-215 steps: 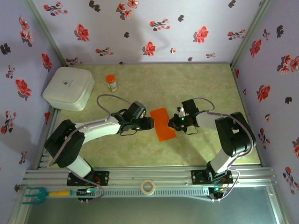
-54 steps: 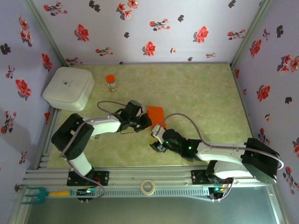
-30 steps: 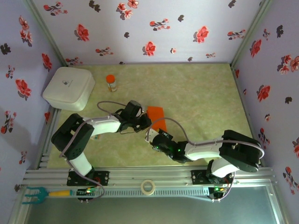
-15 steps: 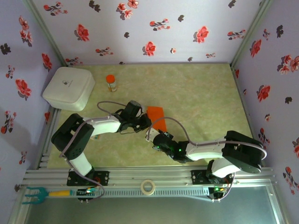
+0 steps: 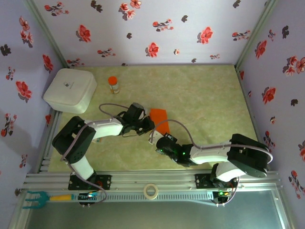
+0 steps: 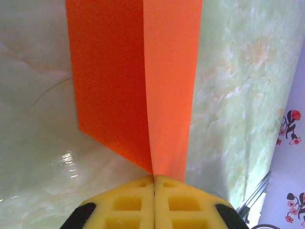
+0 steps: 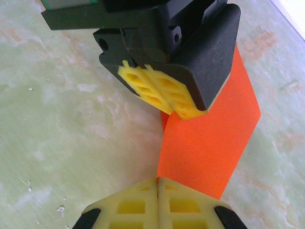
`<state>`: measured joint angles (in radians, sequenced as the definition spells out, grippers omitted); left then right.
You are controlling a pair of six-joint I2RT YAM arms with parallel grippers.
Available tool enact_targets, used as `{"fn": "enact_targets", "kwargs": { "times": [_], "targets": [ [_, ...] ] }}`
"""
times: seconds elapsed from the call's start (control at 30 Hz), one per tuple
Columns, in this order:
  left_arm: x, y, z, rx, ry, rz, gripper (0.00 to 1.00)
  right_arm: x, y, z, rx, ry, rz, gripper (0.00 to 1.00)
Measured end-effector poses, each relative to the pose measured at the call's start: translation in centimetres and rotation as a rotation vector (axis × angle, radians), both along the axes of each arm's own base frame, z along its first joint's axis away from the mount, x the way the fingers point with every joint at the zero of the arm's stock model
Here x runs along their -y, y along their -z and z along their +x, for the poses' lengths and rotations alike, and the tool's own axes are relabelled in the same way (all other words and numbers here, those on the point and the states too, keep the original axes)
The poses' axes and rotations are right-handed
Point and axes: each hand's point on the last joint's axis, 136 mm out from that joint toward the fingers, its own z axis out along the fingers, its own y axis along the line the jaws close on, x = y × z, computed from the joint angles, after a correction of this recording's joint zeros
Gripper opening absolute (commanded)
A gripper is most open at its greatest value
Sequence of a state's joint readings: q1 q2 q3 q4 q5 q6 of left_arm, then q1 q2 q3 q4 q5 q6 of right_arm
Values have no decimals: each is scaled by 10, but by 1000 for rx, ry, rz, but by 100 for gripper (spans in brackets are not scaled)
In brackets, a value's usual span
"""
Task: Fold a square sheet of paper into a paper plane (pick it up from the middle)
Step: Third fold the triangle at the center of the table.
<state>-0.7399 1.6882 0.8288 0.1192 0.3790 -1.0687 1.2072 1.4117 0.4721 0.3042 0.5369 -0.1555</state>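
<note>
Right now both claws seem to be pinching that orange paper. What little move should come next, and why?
Probably the right gripper should lift its pinched edge slightly and carry it across toward the crease. Both grippers are shut on the square sheet of paper, with the left gripper anchoring the fold's end, so the sheet looks ready for its next fold.

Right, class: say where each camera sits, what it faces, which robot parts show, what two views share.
Top external: above, behind both arms, looking down at the table; left gripper and right gripper meet at the orange paper.
Left wrist: on the left arm, facing the paper; its shut fingers show.
Right wrist: on the right arm, facing paper and left gripper; its shut fingers show.
Shared: both wrist views show the paper.
</note>
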Motion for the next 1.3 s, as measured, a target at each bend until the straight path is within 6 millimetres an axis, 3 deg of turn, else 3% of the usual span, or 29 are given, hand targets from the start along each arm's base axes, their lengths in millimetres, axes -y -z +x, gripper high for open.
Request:
{"fn": "enact_targets", "kwargs": {
  "times": [0.3, 0.43, 0.63, 0.9, 1.3],
  "targets": [
    [-3, -9, 0, 20, -8, 2, 35, 2, 4, -1, -46, 17, 23, 0],
    [-13, -20, 2, 54, -37, 31, 38, 4, 9, -1, -159, 34, 85, 0],
    [-26, -36, 7, 110, -74, 63, 37, 2, 3, 3, -333, 64, 204, 0],
    [-34, -31, 5, 115, -69, 114, 33, -5, -1, -2, -567, 65, 348, 0],
    [-23, -47, 13, 158, -25, 102, 29, -18, -7, -25, -742, -8, 428, 0]
  ]
}}
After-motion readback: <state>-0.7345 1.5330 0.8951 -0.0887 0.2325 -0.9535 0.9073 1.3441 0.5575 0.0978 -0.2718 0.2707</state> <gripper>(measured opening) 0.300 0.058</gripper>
